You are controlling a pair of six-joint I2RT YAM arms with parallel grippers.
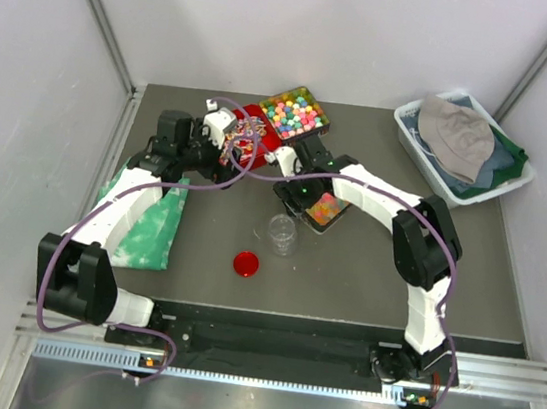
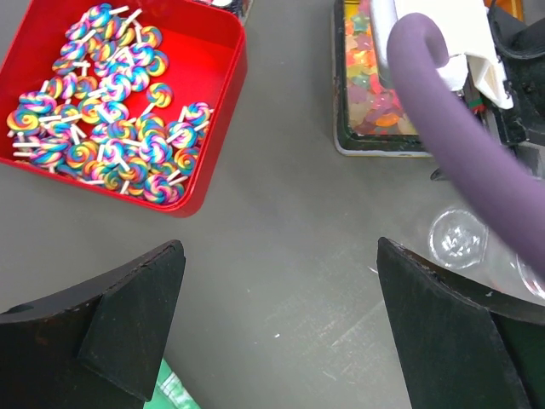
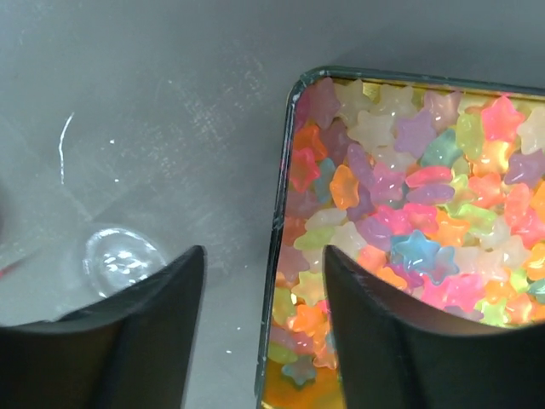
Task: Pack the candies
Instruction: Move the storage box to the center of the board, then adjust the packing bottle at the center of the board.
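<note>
Candies [image 3: 409, 213] fill a tin [image 3: 409, 77]; the right hand [image 3: 262, 256], half parted and empty, hangs over its rim. Lollipops [image 2: 102, 102] fill a red tray [image 2: 200, 51]. Left hand [image 2: 277, 315] is wide.

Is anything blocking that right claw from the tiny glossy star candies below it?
Nothing visible does: the right gripper hangs open over the uncovered, dark-rimmed tray of translucent star-shaped jelly candies.
</note>
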